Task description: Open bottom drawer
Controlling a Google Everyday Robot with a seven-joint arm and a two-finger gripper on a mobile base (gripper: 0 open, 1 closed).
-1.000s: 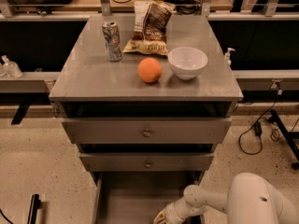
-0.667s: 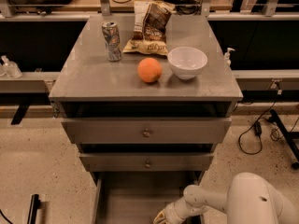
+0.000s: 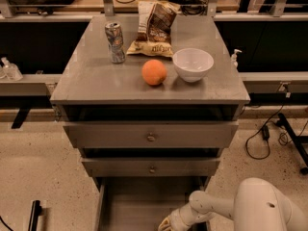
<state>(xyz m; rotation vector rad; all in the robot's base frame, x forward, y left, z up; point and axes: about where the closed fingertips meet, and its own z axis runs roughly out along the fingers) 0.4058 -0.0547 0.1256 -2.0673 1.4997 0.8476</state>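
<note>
A grey metal cabinet (image 3: 96,83) has three drawers. The bottom drawer (image 3: 139,201) is pulled out towards me, and its plain grey inside shows. Its front and knob are below the frame's edge, out of view. The two drawers above, one (image 3: 151,134) and the other (image 3: 152,167), stand slightly out, each with a small round knob. My white arm comes in from the lower right. The gripper (image 3: 168,224) is at the bottom edge, over the front of the open bottom drawer.
On the cabinet top stand a soda can (image 3: 115,42), a chip bag (image 3: 154,28), an orange (image 3: 154,72) and a white bowl (image 3: 193,64). Cables (image 3: 262,134) lie on the floor at the right. A dark object (image 3: 34,213) lies at the lower left.
</note>
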